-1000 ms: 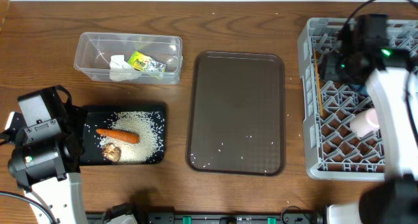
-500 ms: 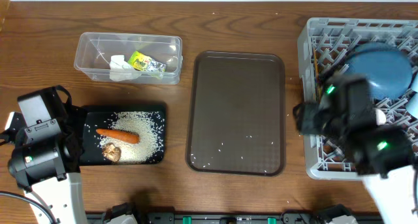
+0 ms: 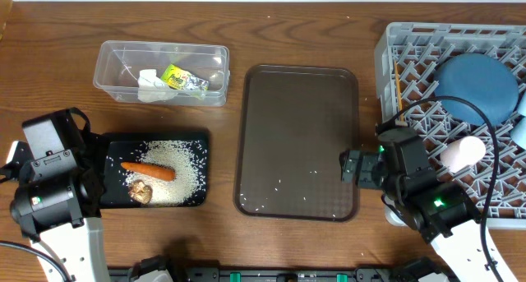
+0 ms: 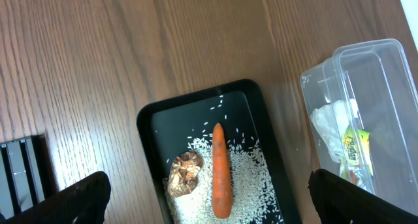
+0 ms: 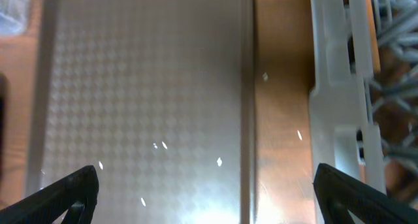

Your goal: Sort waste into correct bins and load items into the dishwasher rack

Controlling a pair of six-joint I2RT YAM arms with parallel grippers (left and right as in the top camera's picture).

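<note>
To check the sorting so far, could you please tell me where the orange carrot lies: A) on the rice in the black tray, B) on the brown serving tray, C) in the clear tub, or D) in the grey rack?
A: the carrot lies on the white rice inside the black tray, next to the brown food lump.
</note>
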